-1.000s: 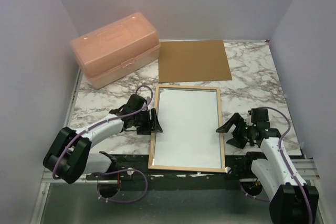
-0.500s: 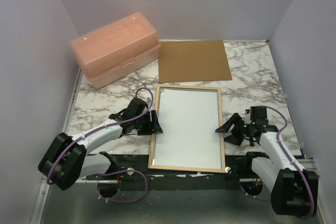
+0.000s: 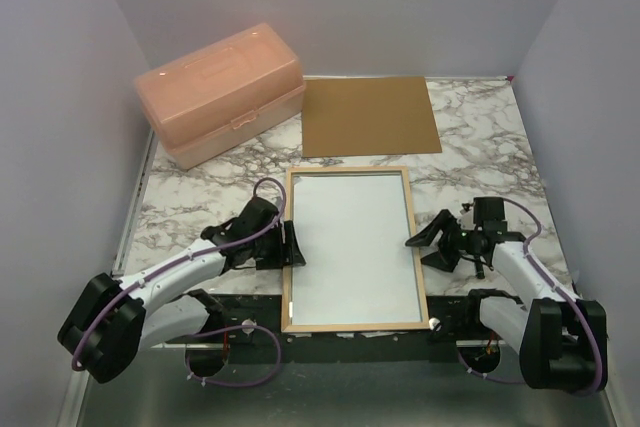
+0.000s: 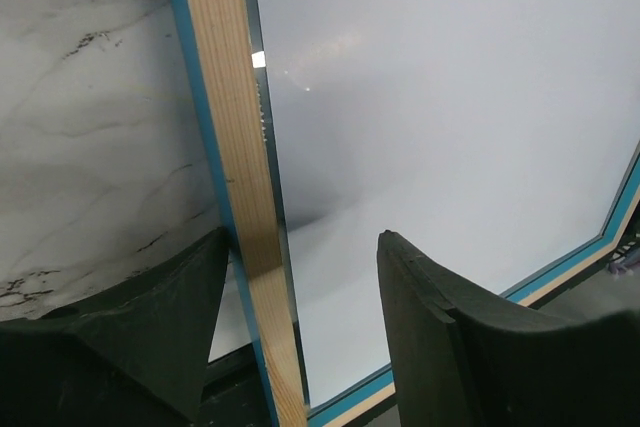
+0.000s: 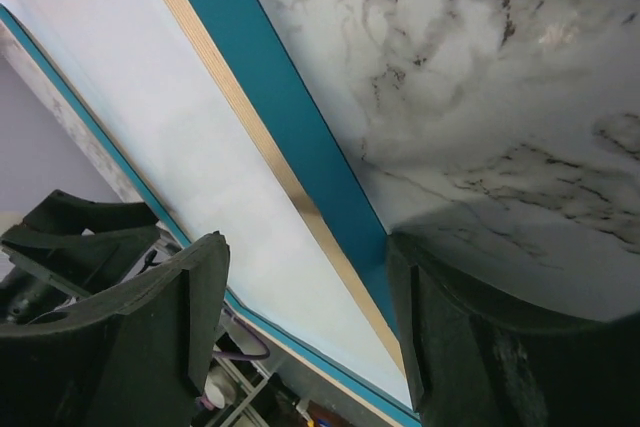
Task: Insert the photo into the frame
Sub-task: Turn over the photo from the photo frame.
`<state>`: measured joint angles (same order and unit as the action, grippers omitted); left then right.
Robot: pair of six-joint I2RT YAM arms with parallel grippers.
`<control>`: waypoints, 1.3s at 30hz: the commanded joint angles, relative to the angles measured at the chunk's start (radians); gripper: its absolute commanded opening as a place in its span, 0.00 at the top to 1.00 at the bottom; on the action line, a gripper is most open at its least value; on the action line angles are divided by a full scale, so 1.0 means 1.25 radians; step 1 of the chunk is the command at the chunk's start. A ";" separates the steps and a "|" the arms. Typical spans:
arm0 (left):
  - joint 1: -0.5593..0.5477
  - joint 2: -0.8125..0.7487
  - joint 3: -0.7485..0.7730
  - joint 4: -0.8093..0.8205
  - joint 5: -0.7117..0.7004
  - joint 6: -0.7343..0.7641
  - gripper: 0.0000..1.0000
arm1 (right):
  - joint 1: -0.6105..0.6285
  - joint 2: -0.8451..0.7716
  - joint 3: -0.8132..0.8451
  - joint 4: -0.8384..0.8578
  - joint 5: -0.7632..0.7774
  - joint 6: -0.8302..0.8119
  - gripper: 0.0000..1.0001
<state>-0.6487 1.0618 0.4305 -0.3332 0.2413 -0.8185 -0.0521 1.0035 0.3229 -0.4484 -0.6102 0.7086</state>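
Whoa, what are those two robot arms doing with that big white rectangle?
They are putting a photo into a frame. The frame lies on the table, wooden side up. The photo sits inside its rails with its plain white back showing. The left gripper straddles the frame's left rail and the right gripper straddles the right rail, both with jaws open. The brown board and the pink box sit at the back, with no arm near them.
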 commanded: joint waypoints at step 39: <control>0.308 0.647 0.817 -0.113 0.038 0.203 0.28 | -0.169 0.774 0.653 0.198 0.179 -0.022 0.12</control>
<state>-0.2630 1.7733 1.3296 -0.4549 0.3202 -0.5964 -0.2115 1.8988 1.1149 -0.1467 -0.5018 0.7429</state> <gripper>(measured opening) 0.731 0.875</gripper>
